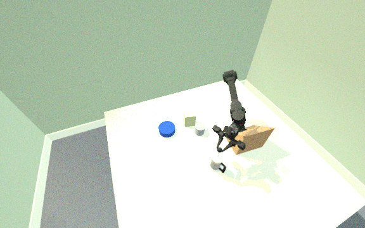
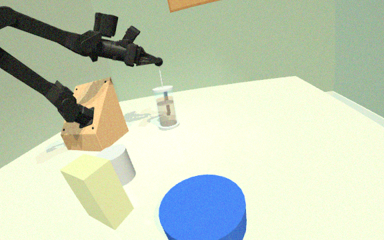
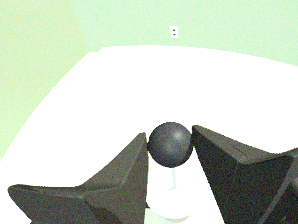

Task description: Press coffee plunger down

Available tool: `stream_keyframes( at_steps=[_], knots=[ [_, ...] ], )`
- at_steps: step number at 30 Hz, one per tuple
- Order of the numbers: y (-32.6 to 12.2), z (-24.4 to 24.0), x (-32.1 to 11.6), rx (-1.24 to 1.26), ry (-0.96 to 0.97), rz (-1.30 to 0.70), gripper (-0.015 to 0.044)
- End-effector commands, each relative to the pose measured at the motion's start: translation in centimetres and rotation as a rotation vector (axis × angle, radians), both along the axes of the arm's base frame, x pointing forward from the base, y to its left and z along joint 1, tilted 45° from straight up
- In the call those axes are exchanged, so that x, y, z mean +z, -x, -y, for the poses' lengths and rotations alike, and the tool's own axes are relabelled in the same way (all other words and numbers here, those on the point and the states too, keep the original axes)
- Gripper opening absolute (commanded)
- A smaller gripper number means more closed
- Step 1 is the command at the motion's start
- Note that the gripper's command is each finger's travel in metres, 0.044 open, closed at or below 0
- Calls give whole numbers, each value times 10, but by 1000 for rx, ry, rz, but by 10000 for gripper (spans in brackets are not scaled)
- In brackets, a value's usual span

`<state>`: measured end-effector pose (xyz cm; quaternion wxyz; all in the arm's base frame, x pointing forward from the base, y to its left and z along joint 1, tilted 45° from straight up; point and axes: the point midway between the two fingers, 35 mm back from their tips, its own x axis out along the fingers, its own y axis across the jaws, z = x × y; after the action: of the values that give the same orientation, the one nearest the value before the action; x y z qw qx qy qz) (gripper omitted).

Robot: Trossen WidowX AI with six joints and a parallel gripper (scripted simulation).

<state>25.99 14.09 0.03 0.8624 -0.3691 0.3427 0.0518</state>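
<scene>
Gripper (image 3: 170, 156) was closed on the dark plunger knob (image 3: 170, 144), fingers partly apart, directly above the coffee press (image 2: 166, 107), which stood upright beside the wooden wedge block (image 2: 100, 117).

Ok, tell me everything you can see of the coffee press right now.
The coffee press is a clear, glass-looking cylinder with a white lid, standing upright on the white table, with brownish contents. The top view shows a dark side handle. A thin pale rod rises from the lid to a dark round knob, so the plunger is not yet pressed down. The pincer is shut on that knob, one finger on each side. Nothing else touches the press; the wooden wedge stands apart.
</scene>
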Motion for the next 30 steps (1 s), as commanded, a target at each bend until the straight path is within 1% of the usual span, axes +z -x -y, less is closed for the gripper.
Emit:
stream_keyframes(
  at_steps=[1,22,30],
  knots=[
    [8,17,-17,-13,32,-46,118],
    [5,39,-42,-11,35,-42,118],
    [-3,39,-47,-11,35,-40,118]
  ],
)
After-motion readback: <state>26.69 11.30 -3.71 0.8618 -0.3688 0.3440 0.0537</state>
